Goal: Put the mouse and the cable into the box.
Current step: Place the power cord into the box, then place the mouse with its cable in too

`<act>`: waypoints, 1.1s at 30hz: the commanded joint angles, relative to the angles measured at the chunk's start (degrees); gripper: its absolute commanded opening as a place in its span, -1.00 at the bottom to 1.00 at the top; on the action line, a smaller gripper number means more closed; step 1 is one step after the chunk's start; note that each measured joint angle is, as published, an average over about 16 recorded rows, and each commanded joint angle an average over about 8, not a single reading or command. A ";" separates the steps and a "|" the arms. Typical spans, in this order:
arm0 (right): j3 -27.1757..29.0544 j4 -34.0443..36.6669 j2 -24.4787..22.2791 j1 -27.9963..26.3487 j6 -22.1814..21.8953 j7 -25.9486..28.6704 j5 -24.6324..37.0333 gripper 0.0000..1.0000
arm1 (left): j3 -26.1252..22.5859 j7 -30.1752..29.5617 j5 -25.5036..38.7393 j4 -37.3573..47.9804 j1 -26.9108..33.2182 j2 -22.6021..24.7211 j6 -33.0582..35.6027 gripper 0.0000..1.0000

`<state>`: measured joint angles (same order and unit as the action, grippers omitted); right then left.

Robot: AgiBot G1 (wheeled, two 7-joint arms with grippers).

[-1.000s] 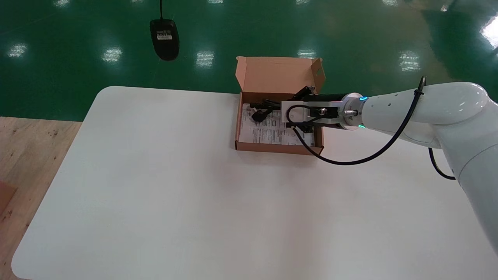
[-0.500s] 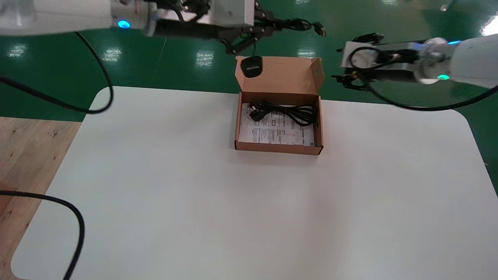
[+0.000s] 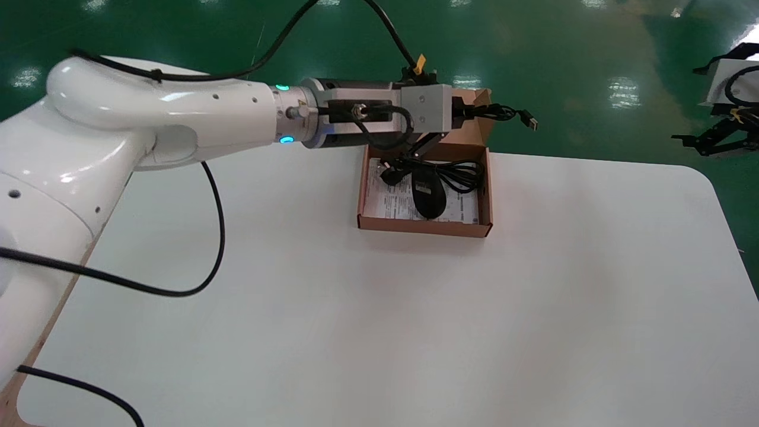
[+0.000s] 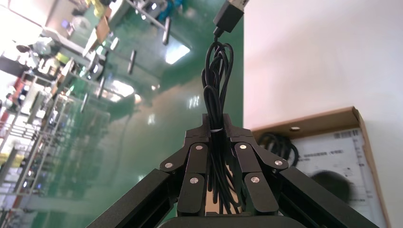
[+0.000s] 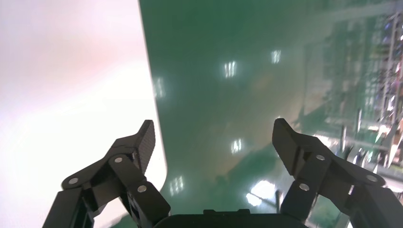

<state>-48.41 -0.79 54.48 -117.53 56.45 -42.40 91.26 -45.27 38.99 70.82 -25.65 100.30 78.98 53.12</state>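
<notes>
Reaching in from the left over the far edge of the box, the left gripper is clamped on a cord bundle whose USB plug sticks out to the right. In the head view the mouse lies over the printed sheet inside the box. I cannot tell whether it rests there or hangs just above. A separate coiled cable sits at the box's far side. The right gripper is still moving, far right, off the table.

From the left wrist, the left gripper has its fingers closed narrowly around the cord bundle, with the plug at its tip. Beyond it are the box, the cable and the mouse.

From the right wrist, the right gripper is spread wide and empty beside the table edge.

The step in hand looks like the mouse's placement. The bundle, probably the mouse's own cord, is not yet inside. The next move calls for bringing it over the opening, lowering it and letting go, so the plug does not hang over the wall.

Count: one mouse, one box, one coiled cable, one held bundle, one sheet, two grippers.
</notes>
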 commanded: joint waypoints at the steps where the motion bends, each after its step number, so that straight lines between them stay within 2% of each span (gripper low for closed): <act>1: -0.47 0.56 -1.23 -0.59 0.62 0.14 0.69 1.00 | -2.93 -1.62 -1.28 -2.61 -1.55 -0.03 -3.13 -1.00; 7: -1.31 1.47 -3.20 -1.82 2.36 0.57 1.88 1.00 | -10.51 -6.99 -4.66 -4.03 -3.25 -0.22 -8.19 -1.00; 13: -1.78 1.88 -3.88 -3.00 4.09 0.91 2.53 1.00 | -17.21 -11.85 -5.59 -3.28 -4.15 -0.47 -9.75 -1.00; 19: -2.02 2.54 -4.34 -3.94 7.60 1.01 2.90 1.00 | -22.01 -15.17 -5.20 -2.65 -3.52 -0.61 -11.10 -0.98; 20: -2.06 2.69 -4.39 -4.07 8.19 1.02 2.96 1.00 | -22.74 -15.65 -5.02 -2.53 -3.42 -0.62 -11.30 -0.87; 27: -2.29 3.34 -4.69 -4.86 10.46 0.94 3.30 1.00 | -26.47 -17.67 -3.88 -1.94 -3.15 -0.61 -12.63 0.87; 28: -2.31 3.37 -4.72 -4.91 10.55 0.93 3.32 1.00 | -26.69 -17.75 -3.81 -1.92 -3.14 -0.61 -12.74 1.00; 33: -2.32 3.41 -4.69 -4.95 10.54 0.92 3.35 1.00 | -26.68 -17.71 -3.66 -1.85 -3.07 -0.61 -12.77 1.00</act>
<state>-50.71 2.58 49.80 -122.42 66.94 -41.47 94.58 -71.79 21.28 67.06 -27.56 97.19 78.34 40.46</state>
